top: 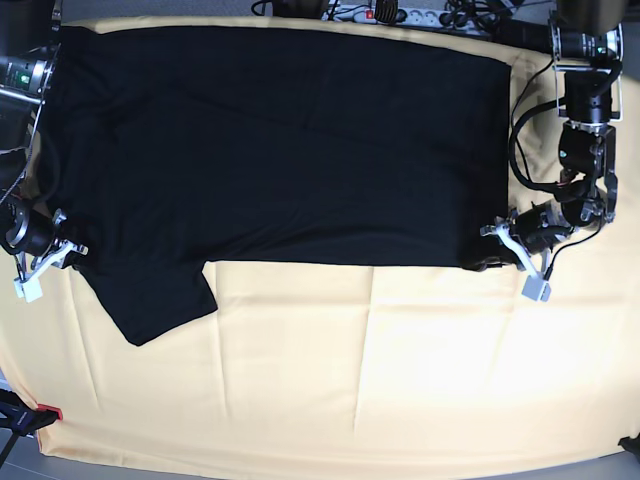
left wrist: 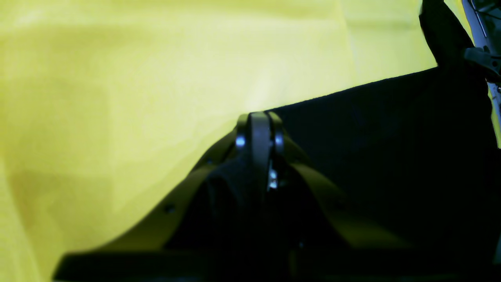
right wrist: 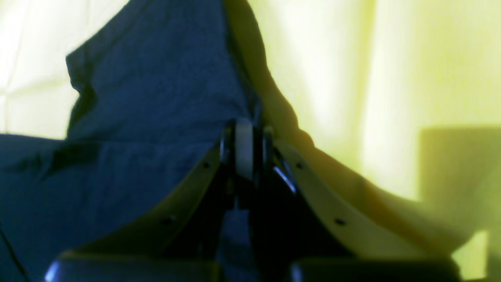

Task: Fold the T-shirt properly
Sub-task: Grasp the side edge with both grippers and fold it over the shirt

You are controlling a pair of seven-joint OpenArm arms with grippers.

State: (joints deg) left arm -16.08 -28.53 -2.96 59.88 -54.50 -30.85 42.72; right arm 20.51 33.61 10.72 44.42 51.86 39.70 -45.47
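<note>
here, the t-shirt (top: pixel 290 140) lies spread flat, plain black side up, across the far half of the table (top: pixel 380 380), which is draped in a yellow cloth. one short sleeve (top: pixel 160 295) juts toward the near edge at the left of the base view, and the shirt's straight near edge runs from that sleeve across to the right.

the left gripper (top: pixel 487 262), on the right of the base view, sits at the shirt's near right corner with its jaws pressed together. its own wrist camera shows the left gripper (left wrist: pixel 258 125) at the very corner of the black cloth, where fabric meets yellow covering; whether cloth is actually pinched between the jaws cannot be told from that view.

the right gripper (top: pixel 75 250), on the left of the base view, is at the shirt's edge just above the sleeve. in its wrist view the right gripper (right wrist: pixel 244 149) has its jaws drawn together over the dark fabric, which rises in a peak from the fingertips, and a strip of cloth shows between the fingers lower down, so it is gripping the t-shirt (right wrist: pixel 156 98).

cables and a power strip (top: pixel 395 14) lie along the far edge of the table.
</note>
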